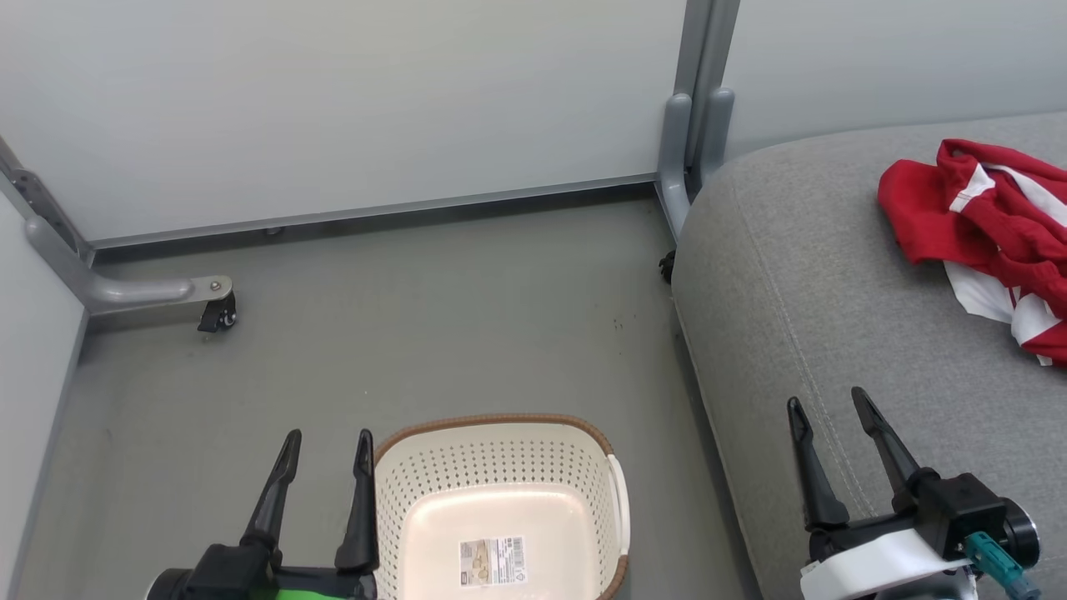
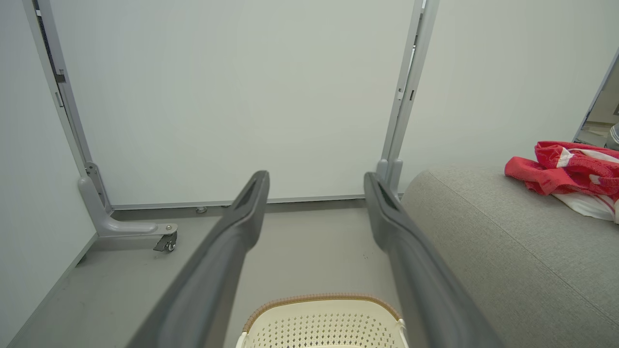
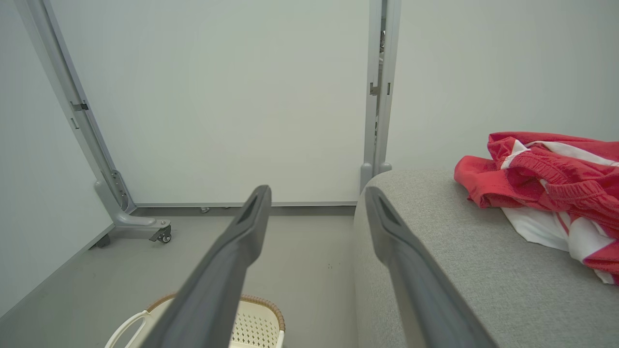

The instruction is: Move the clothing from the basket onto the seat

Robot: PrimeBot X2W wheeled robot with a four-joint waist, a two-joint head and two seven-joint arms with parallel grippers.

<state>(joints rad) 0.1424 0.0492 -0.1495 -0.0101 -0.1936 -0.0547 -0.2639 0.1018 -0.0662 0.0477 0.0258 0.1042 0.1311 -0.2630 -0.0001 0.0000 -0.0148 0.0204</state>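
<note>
The red and white clothing (image 1: 988, 229) lies bunched on the grey seat (image 1: 834, 317) at the right, also seen as clothing (image 2: 570, 174) and clothing (image 3: 546, 188) in the wrist views. The cream basket (image 1: 500, 500) with a brown rim stands on the floor at the bottom centre, holding nothing but a paper label (image 1: 492, 560). My left gripper (image 1: 327, 435) stands open just left of the basket. Over the seat's front part, my right gripper (image 1: 827, 397) is open with nothing between its fingers.
Pale partition walls close the back and left. Their grey metal feet on castors (image 1: 218, 315) stand at the left and by the post (image 1: 696, 108) at the seat's corner. Grey floor (image 1: 417, 333) lies between the walls, the basket and the seat.
</note>
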